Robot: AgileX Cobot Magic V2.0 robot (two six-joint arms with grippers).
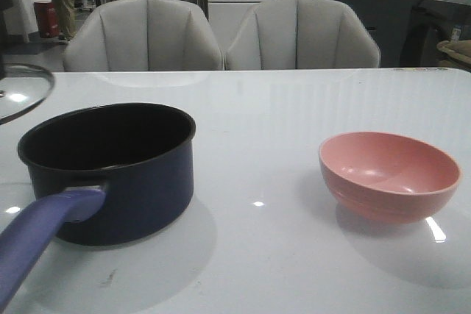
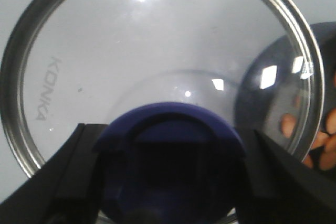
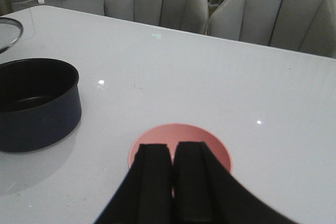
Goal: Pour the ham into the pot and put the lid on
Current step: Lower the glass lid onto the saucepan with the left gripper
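The navy pot [image 1: 110, 170] stands at the table's left, its purple-blue handle [image 1: 37, 237] pointing toward me. My left gripper [image 2: 170, 182] is shut on the blue knob [image 2: 170, 129] of the glass lid [image 2: 131, 51] and holds it up, left of the pot; the lid's edge shows in the front view [image 1: 22, 90]. In the left wrist view, orange-pink ham chunks [image 2: 287, 124] lie in the pot [image 2: 325, 45], seen through the glass. My right gripper [image 3: 172, 153] is shut and empty on the near side of the empty pink bowl [image 1: 388, 174]. The pot [image 3: 37, 103] also shows in the right wrist view.
Two grey chairs [image 1: 221, 34] stand behind the table's far edge. The white tabletop [image 1: 257, 108] lies bare between pot and bowl. Only a sliver of my left arm shows in the front view.
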